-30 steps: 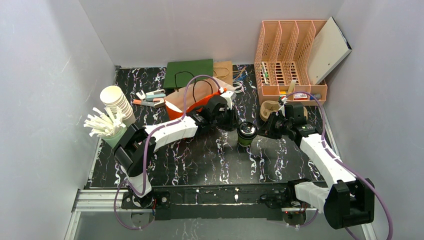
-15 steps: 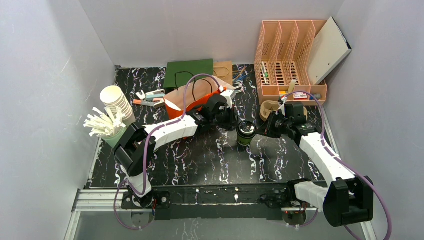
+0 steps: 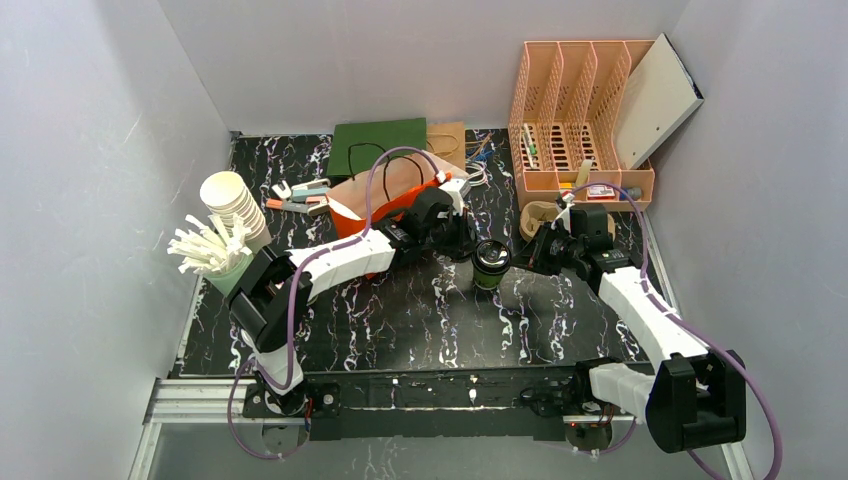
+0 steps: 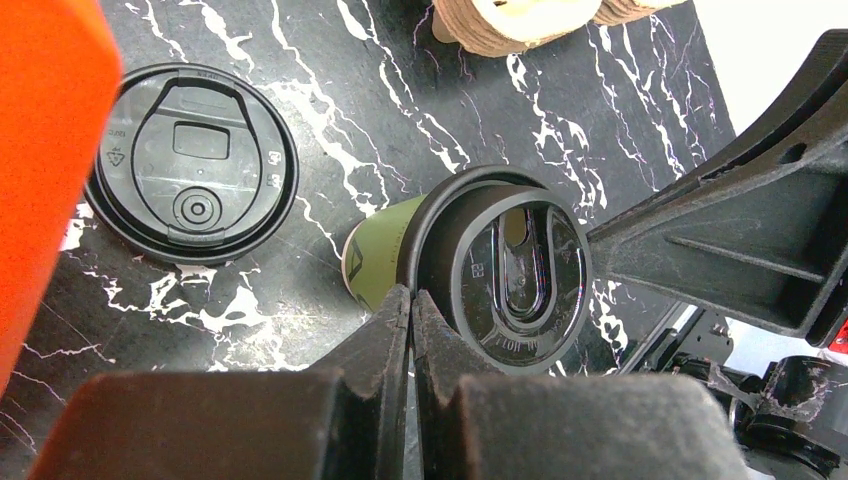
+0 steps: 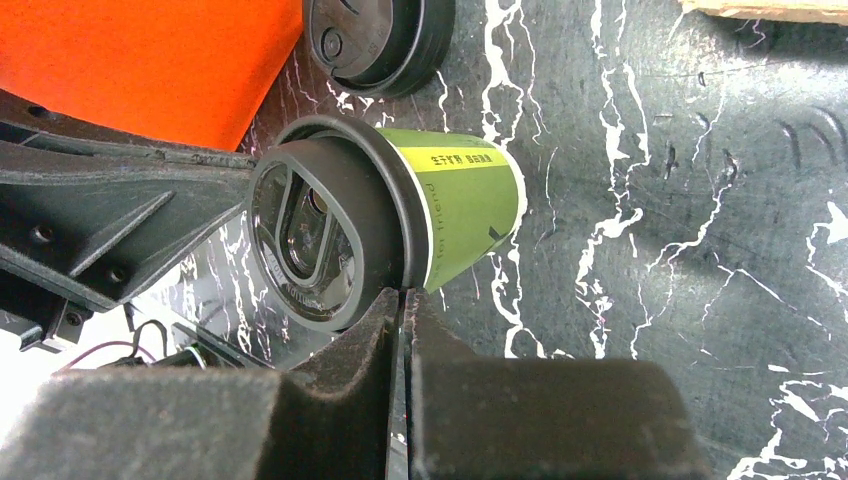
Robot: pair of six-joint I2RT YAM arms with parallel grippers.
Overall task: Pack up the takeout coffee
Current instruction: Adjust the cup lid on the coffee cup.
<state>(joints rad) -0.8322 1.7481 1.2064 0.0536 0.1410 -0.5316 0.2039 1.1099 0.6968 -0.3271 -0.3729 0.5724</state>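
Note:
The takeout coffee (image 3: 491, 263), a dark green paper cup with a black lid, stands upright mid-table. My left gripper (image 3: 468, 247) is shut, with nothing between its fingers. In the left wrist view its tips (image 4: 411, 293) touch the lid's rim (image 4: 505, 270) beside the green wall (image 4: 375, 262). My right gripper (image 3: 521, 261) is shut too and holds nothing. In the right wrist view its tips (image 5: 403, 295) meet the rim where lid (image 5: 320, 235) joins cup (image 5: 465, 205). The grippers flank the cup from opposite sides.
A spare black lid (image 4: 192, 162) lies flat next to the orange bag (image 3: 375, 200). Behind are a green bag (image 3: 380, 147), a brown bag (image 3: 447, 140) and a peach file rack (image 3: 580, 110). White cups (image 3: 235, 205) and cardboard sleeves (image 3: 540, 218) sit at the sides.
Both grippers' jaws have closed fully. The right gripper has edged left up to the cup's lid, and the cup has shifted slightly left.

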